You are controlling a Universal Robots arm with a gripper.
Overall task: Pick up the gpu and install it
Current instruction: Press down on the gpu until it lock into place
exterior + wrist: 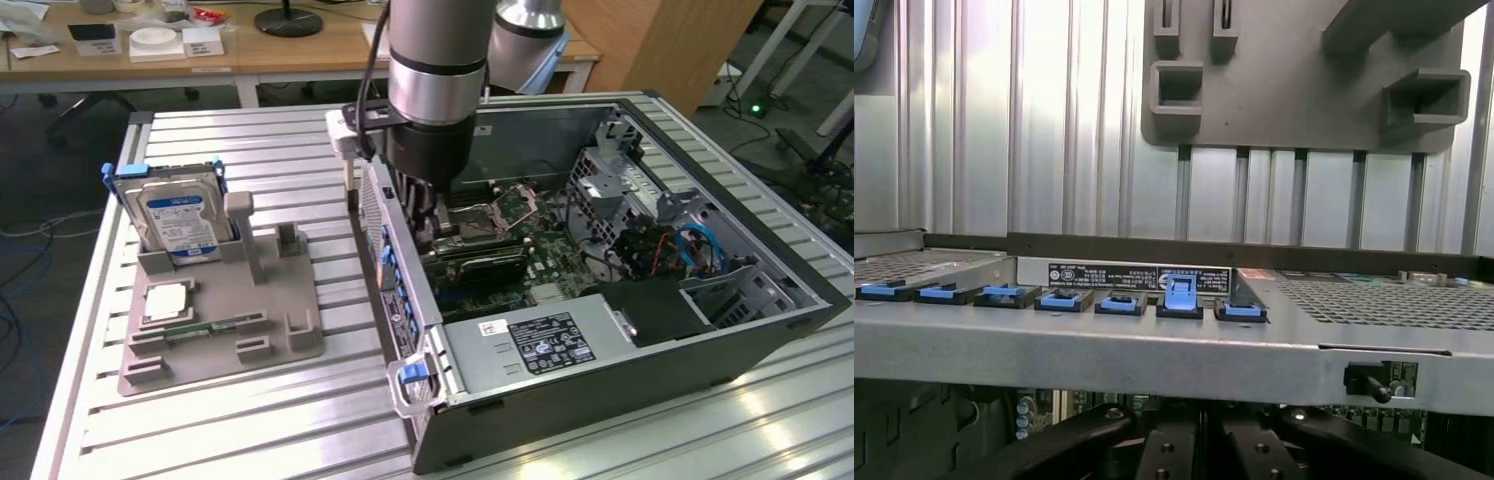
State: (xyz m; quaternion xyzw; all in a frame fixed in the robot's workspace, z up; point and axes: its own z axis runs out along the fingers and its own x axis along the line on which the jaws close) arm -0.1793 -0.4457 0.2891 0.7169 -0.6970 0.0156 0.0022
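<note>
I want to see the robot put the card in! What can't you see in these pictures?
- Whether the fingers hold the gpu: exterior view, arm blocks them; wrist view, dark bottom edge cuts them off.
- Label text on the case: wrist view, too small.

The gpu [478,263], a thin dark card, stands edge-down on the motherboard [541,238] inside the open computer case [747,335], just below my gripper [430,232]. I cannot tell whether it is fully seated.
</note>
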